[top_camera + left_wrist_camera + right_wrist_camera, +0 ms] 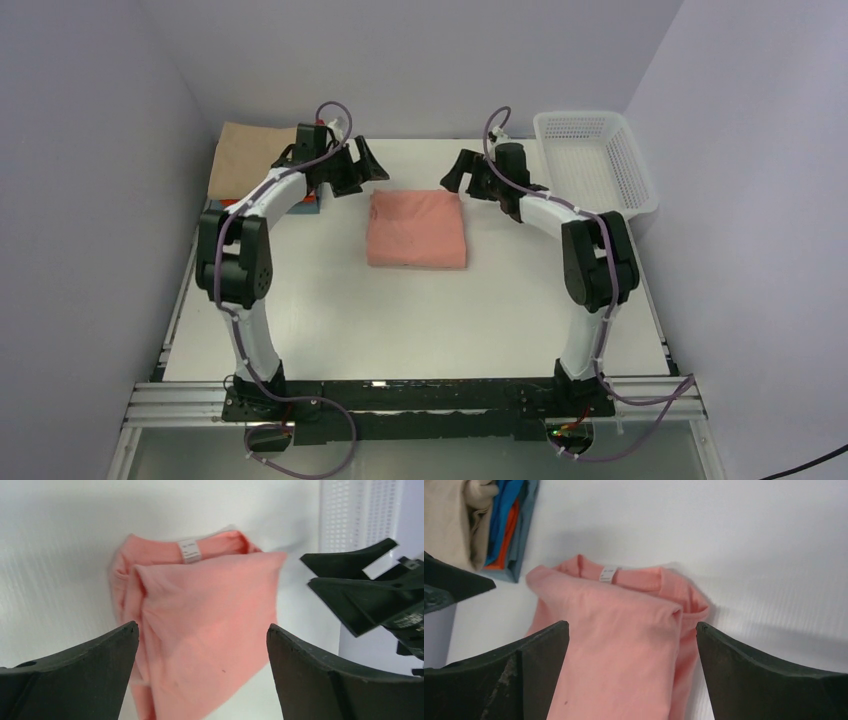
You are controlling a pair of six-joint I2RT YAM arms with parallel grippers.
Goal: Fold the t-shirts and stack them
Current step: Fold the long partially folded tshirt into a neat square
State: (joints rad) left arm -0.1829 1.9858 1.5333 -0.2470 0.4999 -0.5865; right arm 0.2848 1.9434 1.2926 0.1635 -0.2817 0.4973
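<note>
A salmon-pink t-shirt [416, 229] lies folded into a rectangle at the middle of the white table; its white neck label shows at the far edge in the left wrist view [189, 550] and the right wrist view [608, 573]. A stack of folded shirts with a tan one on top [246, 158] sits at the back left; blue and orange-red layers show in the right wrist view [506, 525]. My left gripper [363, 160] is open and empty above the pink shirt's far left corner. My right gripper [458, 172] is open and empty above its far right corner.
A white plastic mesh basket [596, 160] stands at the back right of the table. Grey walls close in the left, back and right sides. The arms' bases sit on a black rail at the near edge.
</note>
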